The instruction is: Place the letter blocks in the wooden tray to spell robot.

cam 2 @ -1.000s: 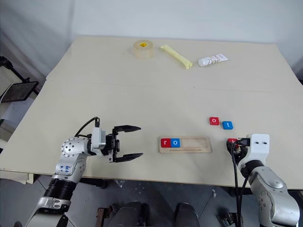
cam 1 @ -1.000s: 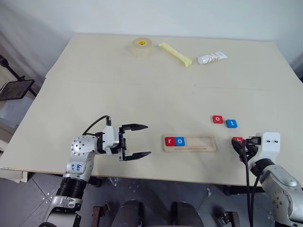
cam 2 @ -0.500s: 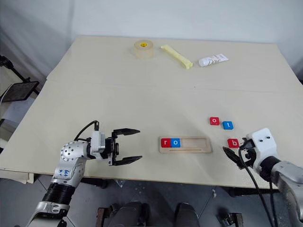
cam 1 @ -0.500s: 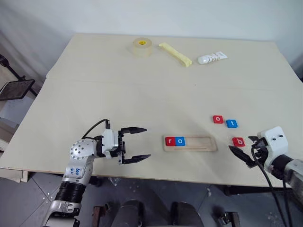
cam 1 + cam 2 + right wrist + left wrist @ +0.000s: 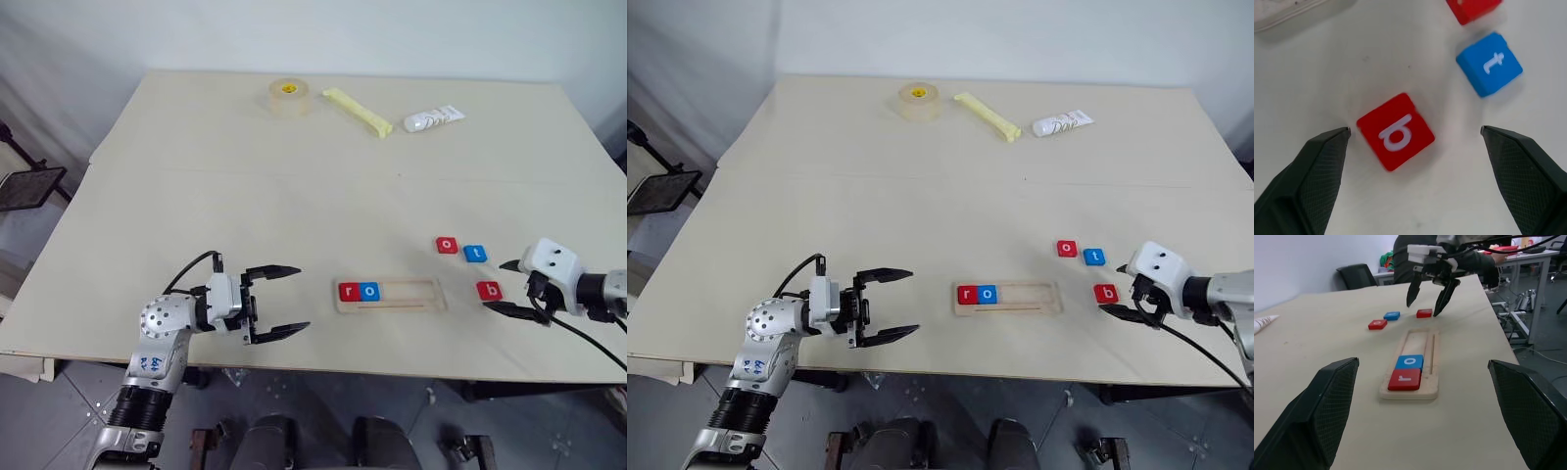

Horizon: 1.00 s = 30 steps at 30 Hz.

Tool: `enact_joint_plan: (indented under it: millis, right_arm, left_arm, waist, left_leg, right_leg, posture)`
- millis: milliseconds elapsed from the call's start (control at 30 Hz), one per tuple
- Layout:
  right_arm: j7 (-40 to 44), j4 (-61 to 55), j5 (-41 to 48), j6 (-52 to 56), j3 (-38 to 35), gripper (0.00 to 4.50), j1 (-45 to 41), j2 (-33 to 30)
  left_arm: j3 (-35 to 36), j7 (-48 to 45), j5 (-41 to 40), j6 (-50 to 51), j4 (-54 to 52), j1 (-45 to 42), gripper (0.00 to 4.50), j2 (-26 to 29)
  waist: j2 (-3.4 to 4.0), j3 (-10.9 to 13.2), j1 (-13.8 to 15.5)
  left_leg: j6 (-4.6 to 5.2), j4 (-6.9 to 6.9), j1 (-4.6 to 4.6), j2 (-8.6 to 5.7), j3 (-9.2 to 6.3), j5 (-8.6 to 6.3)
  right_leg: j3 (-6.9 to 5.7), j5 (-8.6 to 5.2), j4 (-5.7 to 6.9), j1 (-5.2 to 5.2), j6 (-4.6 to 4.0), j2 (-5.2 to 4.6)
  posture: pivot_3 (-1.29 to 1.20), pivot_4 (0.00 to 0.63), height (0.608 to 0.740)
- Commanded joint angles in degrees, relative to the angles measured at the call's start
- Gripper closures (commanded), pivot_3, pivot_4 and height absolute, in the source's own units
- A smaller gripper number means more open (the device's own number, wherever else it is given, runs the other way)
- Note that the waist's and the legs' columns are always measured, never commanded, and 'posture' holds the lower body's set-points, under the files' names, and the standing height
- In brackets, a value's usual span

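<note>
The wooden tray point(image 5: 411, 296) lies near the table's front edge, with a red r block point(image 5: 349, 291) and a blue o block point(image 5: 369, 291) at its left end. A red b block point(image 5: 490, 291) rests flat on the table just right of the tray. Behind it sit a red o block point(image 5: 447, 245) and a blue t block point(image 5: 475, 254). My right gripper point(image 5: 505, 286) hovers open just right of the b block point(image 5: 1396, 131), which lies between its spread fingers in the right wrist view. My left gripper point(image 5: 299, 297) is open and holds nothing, left of the tray and pointing toward it.
At the far edge of the table lie a tape roll point(image 5: 286, 96), a yellow stick point(image 5: 359, 112) and a white tube point(image 5: 434, 119). The table's front edge runs close below the tray and both grippers.
My right gripper has opened and come off the red b block, which now lies on the table. It has rolled over and pulled back to the right. The left gripper has stayed put.
</note>
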Motion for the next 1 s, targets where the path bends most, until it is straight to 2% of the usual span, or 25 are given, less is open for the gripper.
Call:
enact_joint_plan:
  millis: [33,67,300,333,433,533,667,767,1000]
  right_arm:
    - [3.2,5.0,-2.6,-4.5,2.5,0.41,-2.5,0.6]
    - [4.0,5.5,-2.8,-4.5,2.9,0.6,-3.1,0.7]
    - [4.9,6.4,-3.2,-4.0,3.4,2.86,-4.6,0.6]
    - [5.0,6.2,-3.1,-3.9,3.3,3.03,-4.6,0.6]
    - [4.5,4.9,-2.7,-2.7,2.6,3.03,-4.7,0.6]
    - [3.5,-1.1,-0.4,2.7,0.5,3.03,-4.5,0.3]
    - [5.2,-13.7,4.0,12.6,-0.7,3.03,-3.4,-0.7]
    - [4.2,-23.2,6.7,24.8,-0.7,3.03,-4.2,-1.1]
    - [4.3,-33.7,5.8,35.0,8.2,3.03,-9.8,1.5]
  left_arm:
    - [0.5,1.5,-0.3,-0.2,-3.0,1.2,0.0,0.5]
    - [0.5,1.8,-0.2,-0.2,-3.3,1.5,0.0,0.5]
    - [0.3,3.0,0.0,-0.4,-3.8,2.2,0.0,0.5]
    - [0.3,3.0,0.0,-0.5,-3.6,2.1,0.0,0.5]
    - [0.0,3.1,0.1,-0.6,-3.0,1.4,0.0,0.2]
    - [-0.2,2.7,0.2,-1.0,-1.9,0.4,0.0,0.0]
    - [-0.3,1.5,-0.2,-1.4,-0.7,-0.3,0.0,0.2]
    - [-0.3,0.3,-0.5,-1.7,0.4,-0.8,0.0,0.4]
    - [-0.8,-1.3,0.1,-2.7,3.1,-2.6,0.0,-0.2]
  waist:
    - [-0.01,0.0,-0.3]
    - [-0.02,0.0,-0.3]
    - [-0.03,0.0,-0.5]
    - [-0.03,0.0,-0.5]
    - [-0.03,0.0,-0.5]
    - [-0.01,0.0,-0.5]
    - [0.11,0.1,-0.5]
    - [0.11,0.1,-0.4]
    - [0.11,0.1,-0.4]
  left_leg:
    - [0.0,0.0,0.0,0.0,-0.02,0.0]
    - [0.0,0.04,0.0,0.0,-0.08,0.0]
    - [0.01,0.26,0.0,0.0,-0.14,-0.01]
    - [0.01,0.3,0.0,0.0,-0.16,-0.01]
    - [0.02,0.36,0.0,0.0,-0.24,-0.02]
    - [0.01,0.36,0.0,0.0,-0.28,-0.02]
    - [0.01,0.35,-0.01,0.0,-0.3,-0.02]
    - [-0.02,0.32,-0.04,0.0,-0.33,-0.04]
    - [-0.01,0.58,-0.66,-0.04,-0.52,-0.04]
  right_leg:
    - [-0.01,0.0,0.0,0.01,0.0,0.0]
    - [-0.06,0.0,0.0,0.05,0.0,0.0]
    - [-0.09,0.0,0.02,0.16,0.0,-0.05]
    - [-0.1,0.0,0.03,0.2,0.0,-0.05]
    - [-0.14,0.0,-0.04,0.3,0.0,-0.07]
    - [-0.17,0.0,-0.05,0.32,0.0,-0.08]
    - [-0.17,0.0,-0.05,0.29,0.0,-0.08]
    - [-0.19,0.0,-0.03,0.24,0.0,-0.07]
    - [-0.19,0.0,0.08,-0.28,0.0,-0.25]
  posture:
    - [0.0,0.15,0.74]
    - [0.0,0.15,0.74]
    - [0.0,0.15,0.74]
    - [0.0,0.15,0.74]
    - [0.0,0.15,0.74]
    - [0.0,0.15,0.74]
    - [0.0,0.15,0.74]
    - [0.0,0.15,0.74]
    - [0.0,0.15,0.74]
